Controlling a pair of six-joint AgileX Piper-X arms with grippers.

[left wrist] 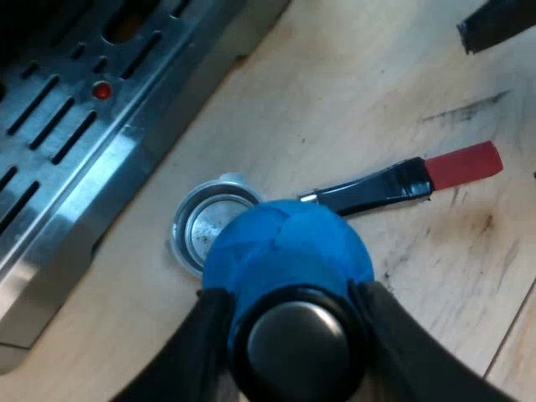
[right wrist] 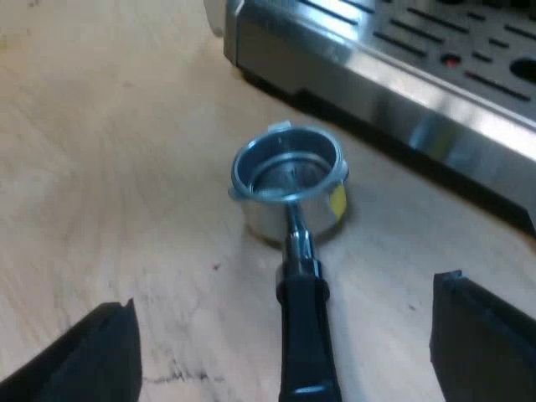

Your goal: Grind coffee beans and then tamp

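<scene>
A blue tamper (left wrist: 285, 247) with a black knob (left wrist: 297, 347) sits between my left gripper's (left wrist: 289, 306) fingers, which are shut on it. It hangs over the rim of the metal holder's basket (left wrist: 199, 224) and covers part of it. The holder (right wrist: 289, 180) lies on the wooden table by the machine's drip tray; its dark handle (left wrist: 373, 190) ends in red (left wrist: 465, 164). The basket's inside shows bare metal. My right gripper (right wrist: 283, 314) is open, a finger on each side of the handle (right wrist: 303, 335), not touching it.
The espresso machine's slotted steel drip tray (left wrist: 75, 126) (right wrist: 435, 75) borders the holder closely, with a small red dot (left wrist: 101, 90) on it. A black finger (left wrist: 496, 23) of the other arm shows beyond the red handle end. Bare wooden table (right wrist: 109, 167) lies around.
</scene>
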